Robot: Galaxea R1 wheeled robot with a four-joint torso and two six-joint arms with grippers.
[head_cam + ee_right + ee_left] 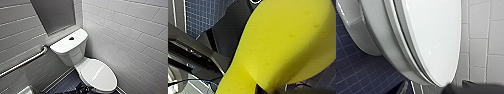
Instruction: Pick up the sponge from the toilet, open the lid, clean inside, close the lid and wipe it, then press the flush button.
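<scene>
The lid (433,37) lies shut, glossy white, resting flat on the seat and bowl of the toilet (376,32), with a thin dark seam running under its edge. Past the bowl, on the side away from the lid, is a floor (358,72) of small dark blue tiles. On the lid's other side stands a wall (481,42) of white tiles with grey joints. A dark part of the robot (476,88) sits just beside the lid's rounded tip.

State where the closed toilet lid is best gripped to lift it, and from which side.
Probably the front rim of the lid, farthest from the tank. Come in low from the front: it lies flat and shut, with a dark gap under its edge.
</scene>
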